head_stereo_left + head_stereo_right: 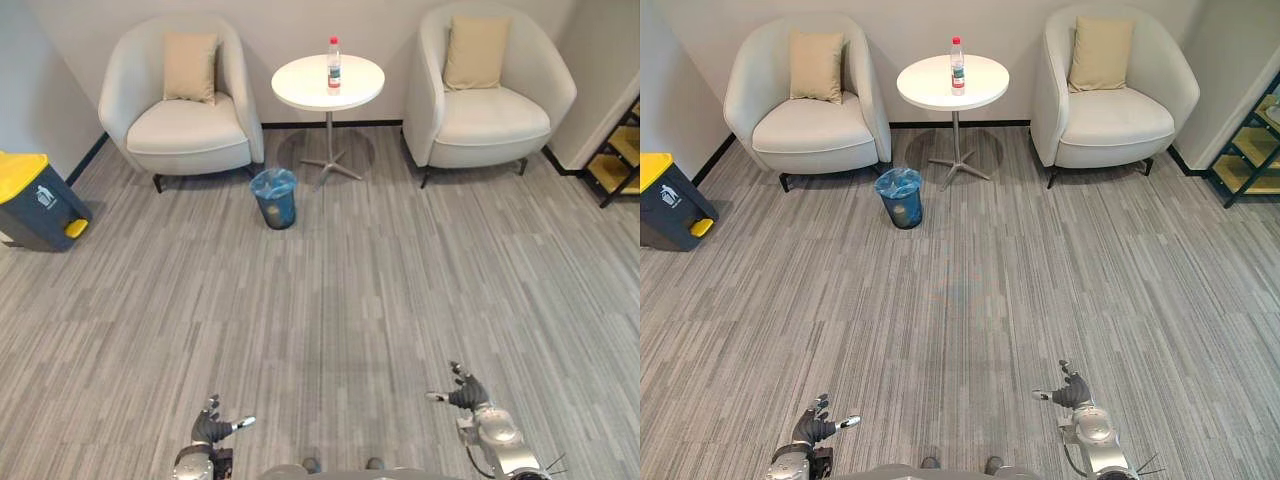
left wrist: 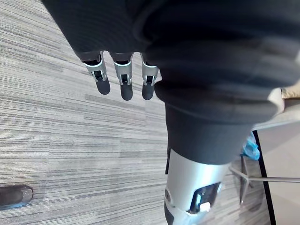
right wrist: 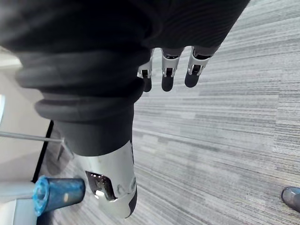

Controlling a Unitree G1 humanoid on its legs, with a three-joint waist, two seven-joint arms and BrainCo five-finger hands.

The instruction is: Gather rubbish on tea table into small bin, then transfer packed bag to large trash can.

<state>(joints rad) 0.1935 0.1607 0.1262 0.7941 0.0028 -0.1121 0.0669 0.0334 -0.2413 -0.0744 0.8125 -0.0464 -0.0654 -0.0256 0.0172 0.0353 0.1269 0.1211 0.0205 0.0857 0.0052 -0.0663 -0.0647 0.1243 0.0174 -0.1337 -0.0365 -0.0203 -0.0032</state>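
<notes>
Carpet (image 1: pixel 350 300) open, small bin (image 1: pixel 274 197) by tea table (image 1: pixel 300 85), left hand (image 1: pixel 213 429), right hand (image 1: pixel 466 393) relaxed

The floor (image 1: pixel 330 300) is matt, streaked grey, carpet-like. The left armchair (image 1: pixel 190 135) and the right armchair (image 1: pixel 490 115) have smooth pale upholstery, their cushions (image 1: pixel 190 66) beige cloth. The tea table (image 1: pixel 300 85) has a smooth white top on a metal stem (image 1: pixel 328 135). The bottle (image 1: pixel 333 64) is clear plastic. A crinkled blue plastic bag (image 1: pixel 274 182) lines the small bin (image 1: pixel 276 212); the large trash can (image 1: pixel 40 205) is dark matt plastic
</notes>
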